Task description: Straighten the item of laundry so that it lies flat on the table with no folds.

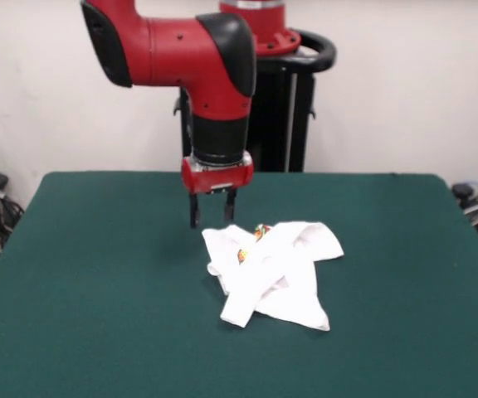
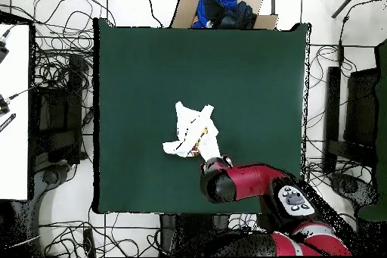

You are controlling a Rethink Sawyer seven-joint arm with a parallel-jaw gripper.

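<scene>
The gripper hangs straight down off the red wrist, its two dark fingers spread with a clear gap between them and nothing held. From the front camera the tips sit just above the green cloth, right at the far-left corner of the shirt, close beside it; whether a tip brushes the fabric I can't tell. From overhead the gripper itself is hidden under the red and black arm, which reaches in from the base side and ends right at the shirt's near edge.

One item of laundry, a white T-shirt, lies crumpled and folded over itself around the middle of the table, a little toward the robot's side. In the front view a long folded band runs diagonally across it from upper right down to lower left, and a scrap of coloured print peeks out near the top of the heap. From above the bundle's long axis runs diagonally too, one white corner pointing away from the robot.

One table, one shirt, one arm. Bare green felt stretches wide on every side of the shirt, all four table edges well apart from it. Beyond the far edge overhead, one cardboard box holds blue and dark fabric.
</scene>
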